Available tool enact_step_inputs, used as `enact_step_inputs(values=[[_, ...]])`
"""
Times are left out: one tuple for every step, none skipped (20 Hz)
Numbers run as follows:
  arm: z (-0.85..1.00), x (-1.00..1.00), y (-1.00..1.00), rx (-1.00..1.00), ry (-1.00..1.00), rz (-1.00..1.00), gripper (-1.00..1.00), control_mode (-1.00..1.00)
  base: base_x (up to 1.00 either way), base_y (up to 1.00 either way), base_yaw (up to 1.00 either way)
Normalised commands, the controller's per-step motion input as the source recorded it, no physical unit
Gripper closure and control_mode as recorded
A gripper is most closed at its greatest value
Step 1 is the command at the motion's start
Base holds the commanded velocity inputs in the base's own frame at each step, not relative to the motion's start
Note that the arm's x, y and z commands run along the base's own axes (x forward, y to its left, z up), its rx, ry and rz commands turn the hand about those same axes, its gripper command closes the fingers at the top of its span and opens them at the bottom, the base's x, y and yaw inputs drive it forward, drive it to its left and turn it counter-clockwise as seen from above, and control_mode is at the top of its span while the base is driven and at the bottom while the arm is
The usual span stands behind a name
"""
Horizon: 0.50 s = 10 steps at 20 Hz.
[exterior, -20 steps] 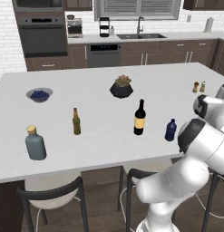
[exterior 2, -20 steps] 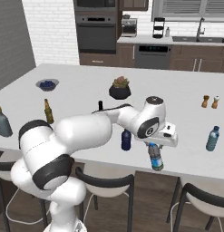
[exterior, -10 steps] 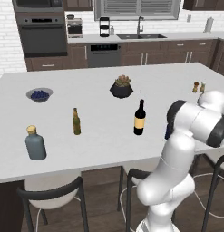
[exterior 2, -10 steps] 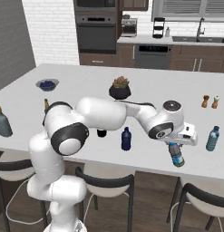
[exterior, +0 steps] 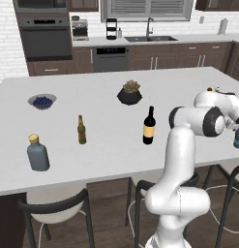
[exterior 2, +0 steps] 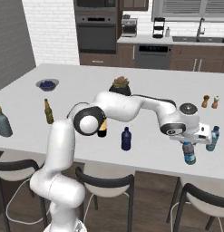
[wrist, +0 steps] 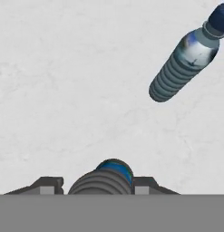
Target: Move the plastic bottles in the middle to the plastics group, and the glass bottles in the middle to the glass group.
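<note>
Wine bottle [exterior 2: 102, 131] well left of end effector [exterior 2: 189, 146], upright on bench [exterior 2: 77, 81]. End effector part-closed on water bottle [exterior 2: 189, 153], gripped near cap. Prob light, thin-walled, slippery; squeeze gently. Plastics-group bottle [exterior 2: 213, 138] just right.

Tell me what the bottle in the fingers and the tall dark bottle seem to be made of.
The held bottle looks like thin clear plastic: ribbed, see-through walls and a blue label. The tall dark bottle looks like glossy, nearly black glass, with a slim neck and a tan label, though a render leaves that open.
</note>
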Motion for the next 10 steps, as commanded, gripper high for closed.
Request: enact_step_inputs(values=[[0.0,0.54,-0.52,0.12,0.01,0.0,1.0,-1.0,0.0,0.0,0.0],[0.0,0.51,-0.5,0.14,0.0,0.0,1.0,-1.0,0.0,0.0,0.0],[0.03,0.47,-0.5,0.16,0.0,0.0,1.0,-1.0,0.0,0.0,0.0],[0.03,0.46,-0.48,0.15,0.0,0.0,1.0,-1.0,0.0,0.0,0.0],[0.01,0.45,-0.44,0.14,0.0,0.0,1.0,-1.0,0.0,0.0,0.0],[0.0,0.43,-0.4,0.12,0.0,0.0,1.0,-1.0,0.0,0.0,0.0],[0.0,0.4,-0.32,0.09,0.0,0.0,1.0,-1.0,0.0,0.0,0.0],[0.0,0.38,-0.21,0.05,0.0,0.0,1.0,-1.0,0.0,0.0,0.0],[-0.05,0.34,-0.06,0.0,0.0,0.0,1.0,-1.0,0.0,0.0,0.0],[-0.05,0.28,0.0,0.0,0.0,0.0,1.0,-1.0,0.0,0.0,0.0]])
